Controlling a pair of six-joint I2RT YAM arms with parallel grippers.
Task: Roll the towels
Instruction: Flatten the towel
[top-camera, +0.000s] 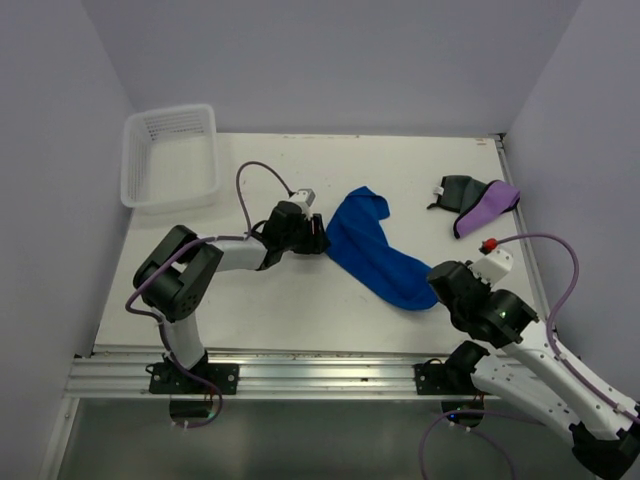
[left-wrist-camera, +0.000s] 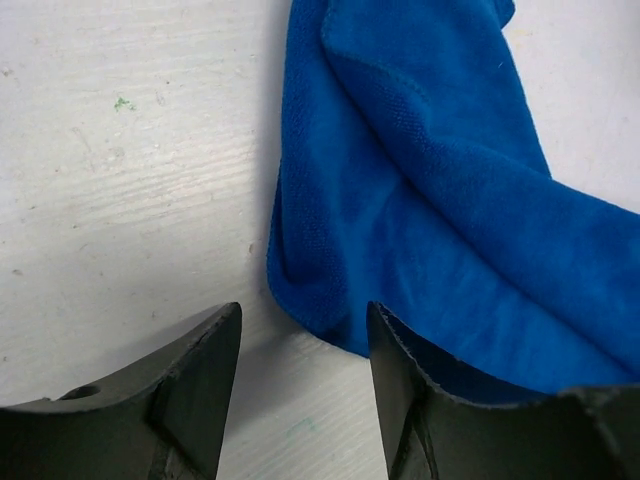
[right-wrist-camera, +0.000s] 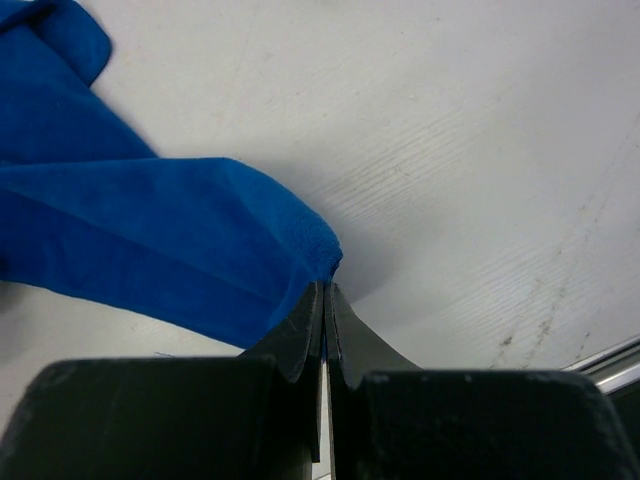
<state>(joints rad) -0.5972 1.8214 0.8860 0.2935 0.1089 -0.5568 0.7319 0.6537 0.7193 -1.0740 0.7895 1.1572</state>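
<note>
1. The blue towel (left-wrist-camera: 430, 200) lies on the white table (left-wrist-camera: 130, 170) and fills the upper right part of the view.
2. One fold runs across it from the top towards the right.
3. The left gripper (left-wrist-camera: 303, 320) has its two black fingers (left-wrist-camera: 190, 390) apart at the bottom edge.
4. The rounded corner of the towel lies between them, and the right-hand finger covers its edge.

The blue towel (top-camera: 375, 250) at centre frame is soft, matt, napped cloth with a stitched hem. The white table (top-camera: 270, 290) is faintly grained and scuffed. The basket (top-camera: 170, 197) at upper left is white plastic mesh. The fingers (left-wrist-camera: 190, 390) along the left wrist view's bottom edge are matt black.
</note>
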